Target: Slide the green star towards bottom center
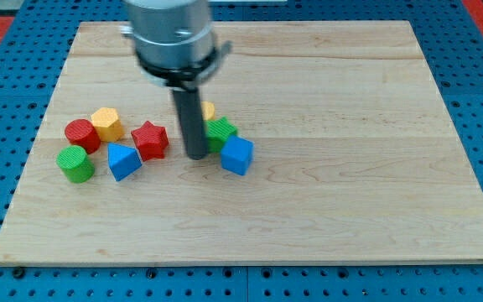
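Observation:
The green star (221, 132) lies left of the board's middle, partly hidden behind my rod. My tip (195, 156) rests on the board just left of the green star, touching or nearly touching it. A blue cube (236, 155) sits against the green star's lower right side. A yellow block (209, 110) peeks out behind the rod, just above the green star; its shape is hidden.
A red star (150, 139) lies left of my tip. Further left are a blue triangular block (123, 161), a green cylinder (75, 164), a red cylinder (81, 134) and a yellow hexagon (106, 123). The wooden board (350, 184) lies on blue pegboard.

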